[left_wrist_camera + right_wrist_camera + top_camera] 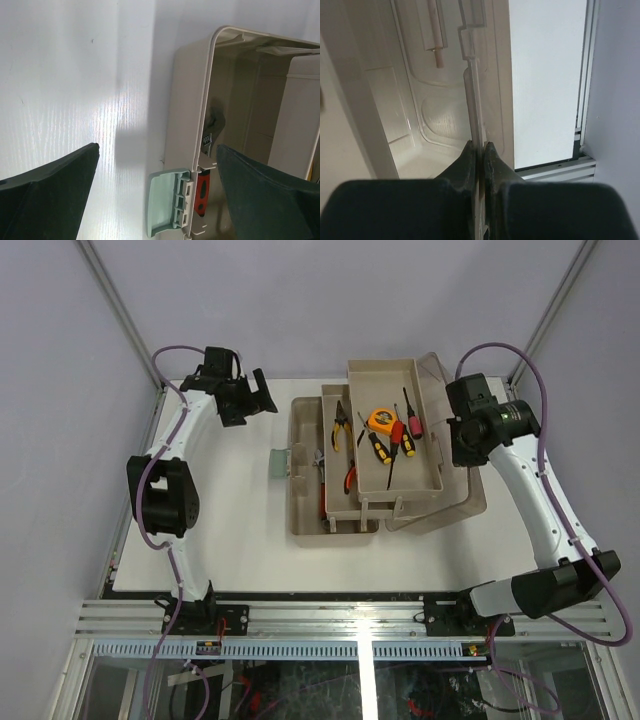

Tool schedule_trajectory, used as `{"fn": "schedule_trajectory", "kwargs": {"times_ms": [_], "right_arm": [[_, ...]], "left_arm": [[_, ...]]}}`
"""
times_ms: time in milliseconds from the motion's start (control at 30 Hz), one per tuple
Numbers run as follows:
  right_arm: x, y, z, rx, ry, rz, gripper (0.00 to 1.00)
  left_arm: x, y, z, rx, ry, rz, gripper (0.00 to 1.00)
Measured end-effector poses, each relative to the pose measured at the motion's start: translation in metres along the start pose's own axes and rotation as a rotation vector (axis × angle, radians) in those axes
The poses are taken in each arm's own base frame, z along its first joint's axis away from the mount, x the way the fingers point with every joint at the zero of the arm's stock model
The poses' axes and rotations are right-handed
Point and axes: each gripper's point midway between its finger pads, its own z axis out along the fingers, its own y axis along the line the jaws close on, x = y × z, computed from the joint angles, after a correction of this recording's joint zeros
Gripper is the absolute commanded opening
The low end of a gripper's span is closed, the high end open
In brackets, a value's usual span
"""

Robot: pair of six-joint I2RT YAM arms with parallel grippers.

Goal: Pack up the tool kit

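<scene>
A white surface [230, 540] walled in pale grey carries the toolbox [305, 512] at its middle, open, with two fold-out trays [380, 375] raised over the base and holding yellow-handled pliers [341, 425], an orange tape measure [380, 420] and screwdrivers [377, 445]. A red-handled wrench [212, 132] lies down in the base, near the pale green latch [165, 202]. The translucent lid [455, 505] is folded out to the right, where the right claw [479, 147] is pinched tight on its thin edge, while the left claw [157, 146] hangs with fingers spread wide over the table left of the toolbox, gripping nothing.
</scene>
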Motion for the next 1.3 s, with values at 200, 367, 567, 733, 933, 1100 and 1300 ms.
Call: {"fn": "schedule_trajectory", "kwargs": {"times_ms": [200,367,567,733,933,1100,1300], "right_arm": [[-0.009,0.008,-0.006,0.057,-0.005,-0.075,0.00],[-0.029,0.023,-0.016,0.142,-0.037,-0.188,0.00],[-0.065,0.057,-0.033,0.225,-0.125,-0.313,0.00],[-0.082,0.082,-0.036,0.323,-0.164,-0.425,0.00],[-0.091,0.109,-0.042,0.415,-0.244,-0.528,0.00],[-0.093,0.131,-0.053,0.485,-0.320,-0.609,0.00],[-0.091,0.156,-0.065,0.569,-0.398,-0.717,0.00]], "left_arm": [[0.001,0.004,0.000,0.001,0.007,-0.016,1.00],[0.000,0.004,0.000,0.002,0.007,-0.023,1.00],[0.001,0.003,0.000,0.010,0.011,-0.027,1.00],[0.003,0.002,0.001,0.021,0.019,-0.033,1.00],[0.004,0.008,0.006,0.023,0.036,-0.064,1.00],[-0.002,0.019,0.005,0.020,0.033,-0.117,1.00],[-0.017,0.053,0.001,0.002,0.012,-0.216,1.00]]}}
